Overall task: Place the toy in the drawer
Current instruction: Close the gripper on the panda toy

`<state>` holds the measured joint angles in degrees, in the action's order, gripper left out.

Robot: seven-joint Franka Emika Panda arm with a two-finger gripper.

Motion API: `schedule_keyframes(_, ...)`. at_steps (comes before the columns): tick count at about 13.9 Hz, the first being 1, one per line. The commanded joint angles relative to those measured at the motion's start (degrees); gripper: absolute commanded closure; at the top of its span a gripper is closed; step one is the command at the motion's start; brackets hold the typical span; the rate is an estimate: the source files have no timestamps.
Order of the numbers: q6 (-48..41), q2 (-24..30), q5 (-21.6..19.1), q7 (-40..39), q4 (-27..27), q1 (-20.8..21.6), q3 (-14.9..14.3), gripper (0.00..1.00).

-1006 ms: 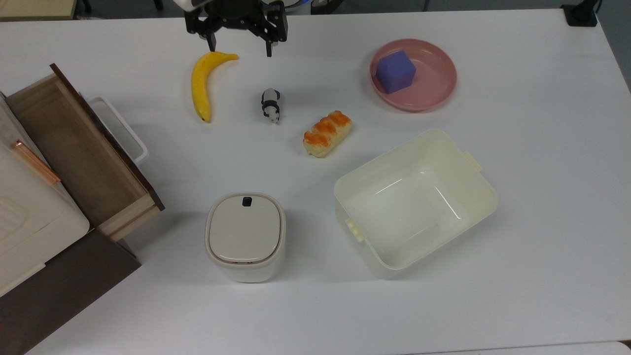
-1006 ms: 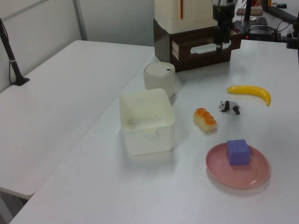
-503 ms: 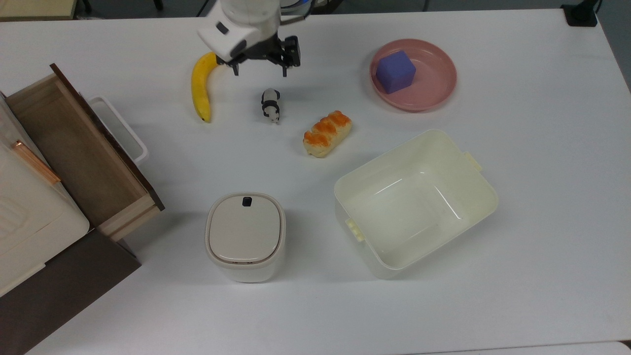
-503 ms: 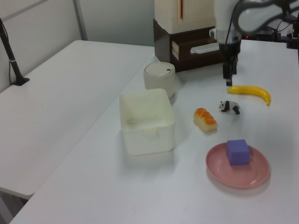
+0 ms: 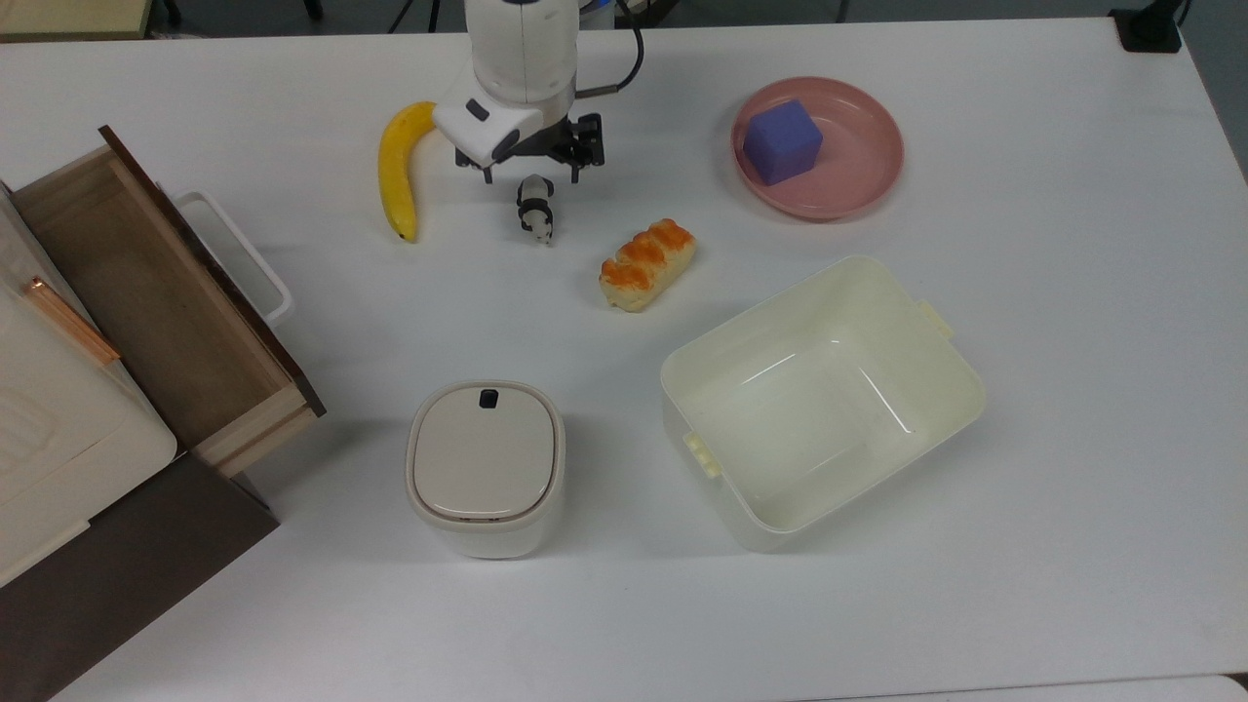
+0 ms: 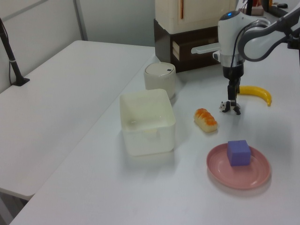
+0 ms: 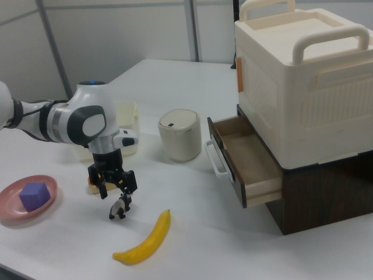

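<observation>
Over the last second the pincer (image 5: 531, 176) has travelled from the table's far edge to directly above the panda toy (image 5: 535, 208), fingers spread open. We judge descent and grasp come next; the open drawer (image 5: 146, 292) lies well apart from the pincer.

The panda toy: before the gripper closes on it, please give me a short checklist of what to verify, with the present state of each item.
1. Gripper open: ok, the fingers are spread apart in the top view.
2. Gripper positioned at the panda toy: ok, it hangs right above the toy's rear end.
3. Fingers low enough to straddle the toy: not yet, they are still above it.
4. Neighbours clear of the grasp: ok, the banana and the bread roll lie apart from the toy.
5. Drawer open and empty: ok, it is pulled out with a bare wooden floor.
</observation>
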<state>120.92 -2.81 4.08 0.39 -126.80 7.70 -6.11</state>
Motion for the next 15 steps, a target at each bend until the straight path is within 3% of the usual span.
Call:
schedule_keyframes(1, 4.4, -2.9, 0.8, -0.6, -0.6, 0.5, -0.3, 0.39)
schedule_keyframes(3, 5.1, -3.5, 0.8, -0.6, -0.6, 0.3, -0.4, 0.67)
schedule_keyframes(6, 4.4, -3.2, 0.8, -0.6, -0.4, 0.3, -0.4, 0.84)
schedule_keyframes(10, -3.1, -2.6, 0.9, -0.6, 3.6, 0.4, -0.4, 0.86)
schedule_keyframes(15, -14.5, -3.0, 2.9, -0.5, 17.3, 0.0, -0.5, 0.86)
